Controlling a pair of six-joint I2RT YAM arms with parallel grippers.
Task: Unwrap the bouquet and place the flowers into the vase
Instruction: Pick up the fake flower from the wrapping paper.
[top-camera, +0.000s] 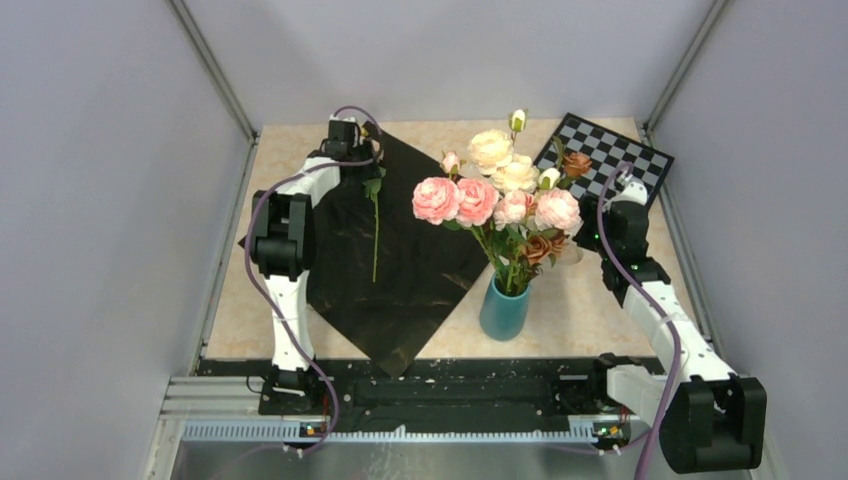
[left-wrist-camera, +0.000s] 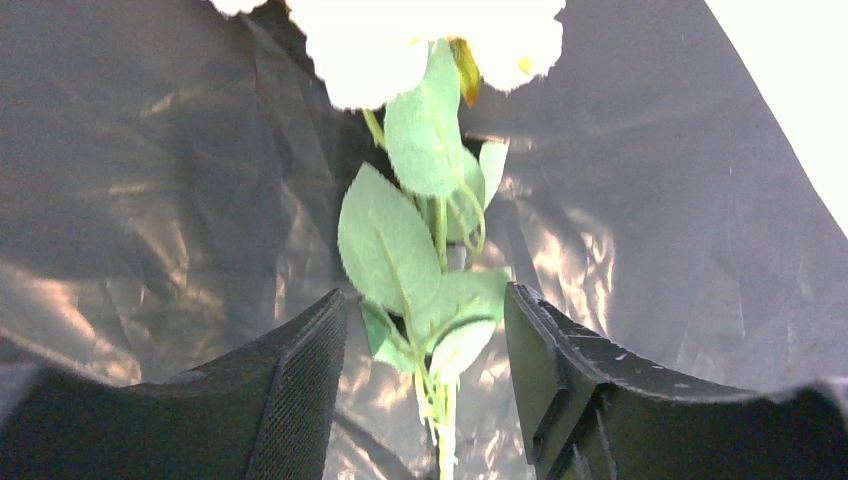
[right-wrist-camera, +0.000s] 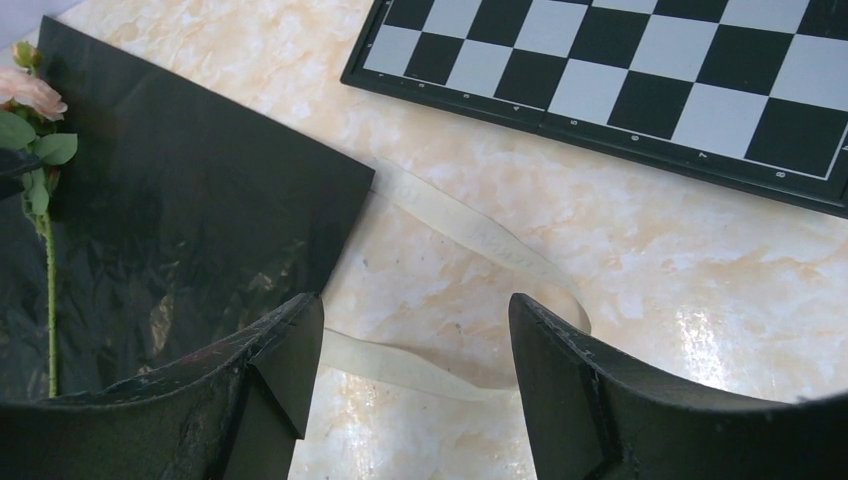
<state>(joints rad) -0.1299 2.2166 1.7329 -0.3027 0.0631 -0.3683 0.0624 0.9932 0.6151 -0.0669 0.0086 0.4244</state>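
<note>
We see black paper (top-camera: 400, 260) flat at left; most flowers (top-camera: 500, 195) stand in the vase (top-camera: 504, 310) right of it; one rose (top-camera: 376, 230) lies on the paper, left gripper (left-wrist-camera: 425, 305) spread astride its stem; right gripper (right-wrist-camera: 415, 310) spread over the ribbon (right-wrist-camera: 470, 235).

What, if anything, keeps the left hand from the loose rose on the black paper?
Likely nothing, so yes: the left hand straddles the rose at its leafy stem, fingers apart, on the black paper.

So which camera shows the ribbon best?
The right wrist camera: the cream ribbon lies looped on the table just ahead. I can't find it in the top view, and the left wrist camera shows only a flower on black paper.
</note>
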